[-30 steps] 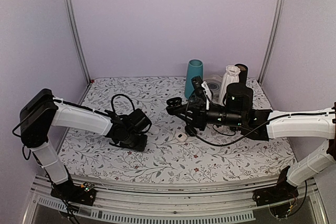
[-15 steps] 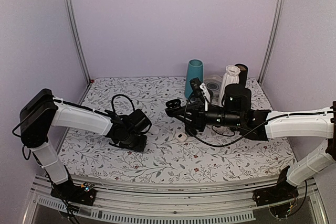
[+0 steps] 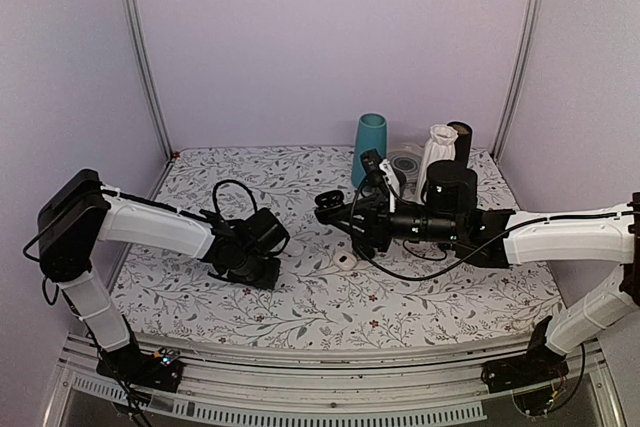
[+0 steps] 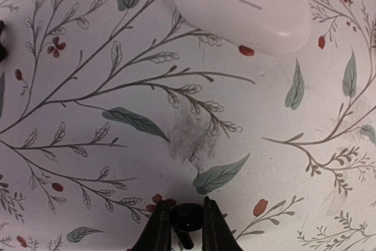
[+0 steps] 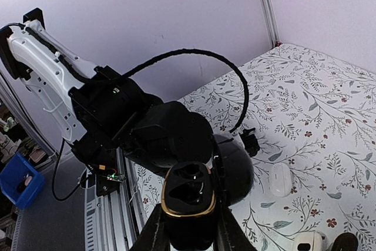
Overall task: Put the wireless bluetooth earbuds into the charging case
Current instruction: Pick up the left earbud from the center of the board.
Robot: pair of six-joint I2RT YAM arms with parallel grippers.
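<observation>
In the left wrist view my left gripper (image 4: 187, 220) is shut on a tiny black earbud (image 4: 188, 216), low over the floral cloth. It also shows in the top view (image 3: 262, 272). A closed white oval case (image 4: 244, 7) lies just ahead of it. My right gripper (image 5: 188, 218) is shut on the black charging case (image 5: 188, 195), which has a gold rim. Its lid is open and its two sockets face the camera. In the top view the right gripper (image 3: 335, 205) holds it raised over the table's middle. I see no second earbud.
A teal cup (image 3: 371, 147), a white vase (image 3: 436, 159), a black cylinder (image 3: 462, 137) and a clear round dish (image 3: 408, 162) stand at the back. A small white item (image 3: 346, 260) lies under the right gripper. The white case (image 5: 281, 179) lies between the arms.
My right gripper has stayed almost still with the black case. The left arm has not moved.
</observation>
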